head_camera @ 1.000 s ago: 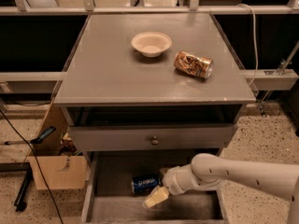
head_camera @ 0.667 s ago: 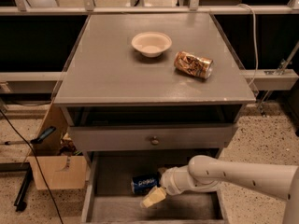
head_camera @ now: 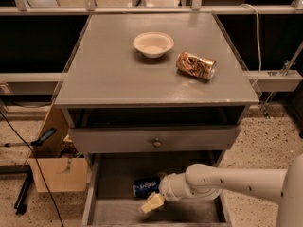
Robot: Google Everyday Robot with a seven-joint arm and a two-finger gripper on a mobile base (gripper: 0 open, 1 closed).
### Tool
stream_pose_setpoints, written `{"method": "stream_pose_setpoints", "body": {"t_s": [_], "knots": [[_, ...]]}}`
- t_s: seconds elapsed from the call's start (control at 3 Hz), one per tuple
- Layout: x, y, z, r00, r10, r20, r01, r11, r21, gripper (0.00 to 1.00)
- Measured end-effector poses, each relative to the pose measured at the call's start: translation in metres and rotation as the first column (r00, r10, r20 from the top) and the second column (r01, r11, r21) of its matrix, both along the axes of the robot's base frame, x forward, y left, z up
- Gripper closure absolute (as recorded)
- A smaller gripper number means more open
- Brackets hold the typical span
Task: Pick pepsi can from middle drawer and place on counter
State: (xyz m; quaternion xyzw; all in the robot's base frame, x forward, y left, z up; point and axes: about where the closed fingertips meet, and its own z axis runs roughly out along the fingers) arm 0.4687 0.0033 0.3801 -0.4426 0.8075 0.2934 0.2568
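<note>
Under drawer front (head_camera: 113,140): tool (head_camera: 151,203), pepsi can (head_camera: 145,187)

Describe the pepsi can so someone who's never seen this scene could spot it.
Below the flat grey wooden counter, look into the pulled-out shallow grey middle drawer. The small dark blue pepsi can lies on its side there, right beside the robot's gripper. Unlike the gold-and-brown patterned can on top, it is blue with white lettering.

The gripper (head_camera: 151,204), just at 5 o'clock of the pepsi can (head_camera: 145,187) in the middle drawer (head_camera: 90,200), has its wrist covering the can's right end, while the drawer's front is cut off at the bottom edge and the arm at the right edge.
</note>
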Motion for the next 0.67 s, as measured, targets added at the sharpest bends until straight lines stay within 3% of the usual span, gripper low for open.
{"method": "stream_pose_setpoints", "body": {"t_s": [0.33,0.67], "knots": [[0.0,0.0,0.0,1.0,0.0,0.0,0.0,1.0,0.0,0.25],[0.0,0.0,0.0,1.0,0.0,0.0,0.0,1.0,0.0,0.56]]}}
